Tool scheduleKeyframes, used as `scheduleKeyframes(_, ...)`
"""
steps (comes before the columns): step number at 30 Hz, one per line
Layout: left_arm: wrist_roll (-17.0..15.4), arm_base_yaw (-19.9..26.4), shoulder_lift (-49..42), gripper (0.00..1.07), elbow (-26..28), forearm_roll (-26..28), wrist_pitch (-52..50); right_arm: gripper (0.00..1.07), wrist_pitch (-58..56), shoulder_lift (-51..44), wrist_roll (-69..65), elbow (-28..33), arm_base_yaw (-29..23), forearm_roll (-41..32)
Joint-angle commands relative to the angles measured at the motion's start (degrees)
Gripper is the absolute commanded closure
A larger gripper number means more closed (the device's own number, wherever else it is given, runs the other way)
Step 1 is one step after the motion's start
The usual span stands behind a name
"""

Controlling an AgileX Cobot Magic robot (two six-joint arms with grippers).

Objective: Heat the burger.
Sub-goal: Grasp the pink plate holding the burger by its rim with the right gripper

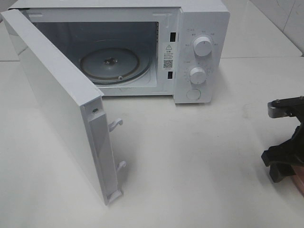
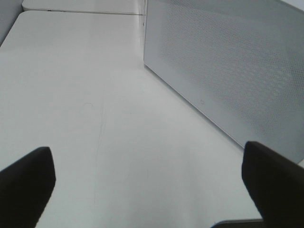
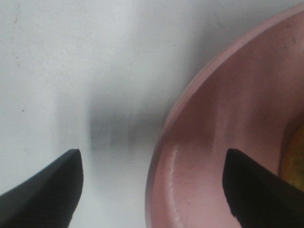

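Burger shows only as a golden-yellow sliver (image 3: pixel 295 159) at the edge of the right wrist view, on the pink plate (image 3: pixel 213 142). Right gripper (image 3: pixel 152 190) is spread wide across the plate's rim, one finger on the table (image 3: pixel 57 71) side and the other on the plate's inner side (gripping nothing). Left gripper (image 2: pixel 149 187) gapes too, over the table near a white dotted panel (image 2: pixel 228 71). Farther off, the microwave (image 1: pixel 202 23) stands with its door (image 1: pixel 57 104) swung open, its glass turntable (image 1: pixel 114 64) in view.

A golden-yellow sliver of burger (image 3: pixel 297 159) sits in the pink plate (image 3: pixel 204 142).
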State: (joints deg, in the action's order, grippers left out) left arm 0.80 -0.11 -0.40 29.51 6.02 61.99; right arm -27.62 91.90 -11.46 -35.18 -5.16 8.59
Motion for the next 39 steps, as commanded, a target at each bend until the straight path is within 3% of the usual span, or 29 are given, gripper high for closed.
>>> scheduleKeyframes(1, -0.06, -0.06, -1.15, 0.07, 0.0, 0.23, -0.69, 0.3, 0.69, 1.72, -0.23, 0.23, 0.23, 0.57)
scheduleKeyframes(16, -0.06, -0.06, -1.15, 0.07, 0.0, 0.23, -0.69, 0.31, 2.75, 5.61, -0.86, 0.23, 0.23, 1.72)
scheduleKeyframes(21, -0.06, -0.06, -1.15, 0.07, 0.0, 0.23, -0.69, 0.41, 2.35, 5.61, -1.38, 0.23, 0.23, 2.52)
scheduleKeyframes(23, -0.06, -0.06, -1.15, 0.07, 0.0, 0.23, -0.69, 0.62, 2.01, 5.61, -3.04, 0.23, 0.23, 3.84)
scheduleKeyframes(26, -0.06, -0.06, -1.15, 0.07, 0.0, 0.23, -0.69, 0.69, 1.6, 5.61, -3.15, 0.23, 0.23, 4.13)
scheduleKeyframes(27, -0.06, -0.06, -1.15, 0.07, 0.0, 0.23, -0.69, 0.83, 1.2, 5.61, -3.32, 0.23, 0.23, 4.18)
scheduleKeyframes(28, -0.06, -0.06, -1.15, 0.07, 0.0, 0.23, -0.69, 0.9, 1.2, 5.61, -3.67, 0.23, 0.23, 4.18)
scheduleKeyframes(29, -0.06, -0.06, -1.15, 0.07, 0.0, 0.23, -0.69, 0.9, 1.2, 5.61, -3.67, 0.23, 0.23, 4.18)
scheduleKeyframes(30, -0.06, -0.06, -1.15, 0.07, 0.0, 0.23, -0.69, 1.03, 1.2, 5.61, -3.78, 0.23, 0.23, 4.18)
scheduleKeyframes(32, -0.06, -0.06, -1.15, 0.07, 0.0, 0.23, -0.69, 1.07, 1.03, 5.61, -3.9, 0.23, 0.17, 4.13)
scheduleKeyframes(39, -0.06, -0.06, -1.15, 0.07, 0.0, 0.23, -0.69, 1.07, 0.23, 5.61, -5.44, 0.23, 0.11, 4.24)
